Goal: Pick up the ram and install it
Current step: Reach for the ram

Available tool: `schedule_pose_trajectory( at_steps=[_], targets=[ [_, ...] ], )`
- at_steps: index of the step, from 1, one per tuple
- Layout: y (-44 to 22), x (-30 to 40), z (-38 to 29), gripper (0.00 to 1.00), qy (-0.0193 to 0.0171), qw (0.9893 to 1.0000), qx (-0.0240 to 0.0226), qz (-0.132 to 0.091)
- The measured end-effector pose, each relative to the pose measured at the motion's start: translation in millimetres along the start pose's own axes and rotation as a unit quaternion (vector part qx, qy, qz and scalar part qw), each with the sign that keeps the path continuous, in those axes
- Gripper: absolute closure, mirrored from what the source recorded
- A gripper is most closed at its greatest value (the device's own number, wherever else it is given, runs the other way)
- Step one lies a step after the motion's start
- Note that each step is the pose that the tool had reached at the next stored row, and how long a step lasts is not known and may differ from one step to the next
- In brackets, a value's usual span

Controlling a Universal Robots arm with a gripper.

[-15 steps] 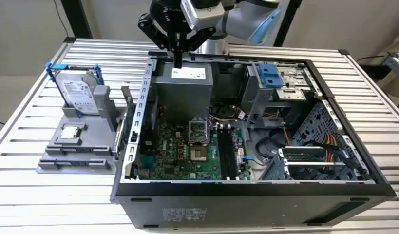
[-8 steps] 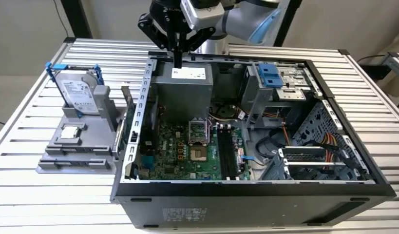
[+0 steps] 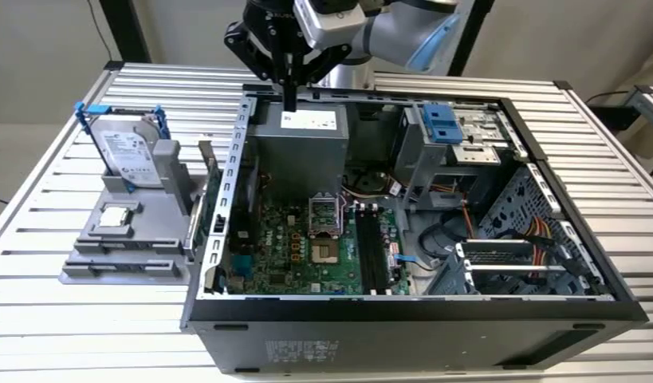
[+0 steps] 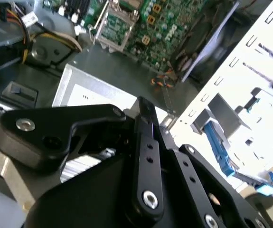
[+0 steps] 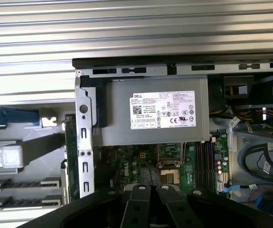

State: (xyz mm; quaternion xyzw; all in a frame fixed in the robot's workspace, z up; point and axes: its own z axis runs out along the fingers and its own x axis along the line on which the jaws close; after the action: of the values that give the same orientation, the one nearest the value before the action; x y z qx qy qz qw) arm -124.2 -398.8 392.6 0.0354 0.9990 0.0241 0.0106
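Open PC case, rear power supply. Gray parts fixture just outside case wall, exterior view's left. Gripper hangs over power supply, fingers pinched narrow, empty. Ram upright in fixture beside case wall, untouched. Judgement: approach stage; good grasp needs fingers wide, square across flat faces, mid-length, clear of wall.

Robotics lab setup: an opened computer tower is lying on a slatted metal worktop, a grey parts fixture is sitting beside it, and a robot arm is hanging overhead.
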Motion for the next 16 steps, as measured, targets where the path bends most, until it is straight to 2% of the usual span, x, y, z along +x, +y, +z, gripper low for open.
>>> schedule_pose_trajectory(
  at_steps=[16],
  targets=[
    [-1.2, 17.4, -0.4, 1.0, -0.0001, 1.0, 0.0001, 0.0]
  ],
)
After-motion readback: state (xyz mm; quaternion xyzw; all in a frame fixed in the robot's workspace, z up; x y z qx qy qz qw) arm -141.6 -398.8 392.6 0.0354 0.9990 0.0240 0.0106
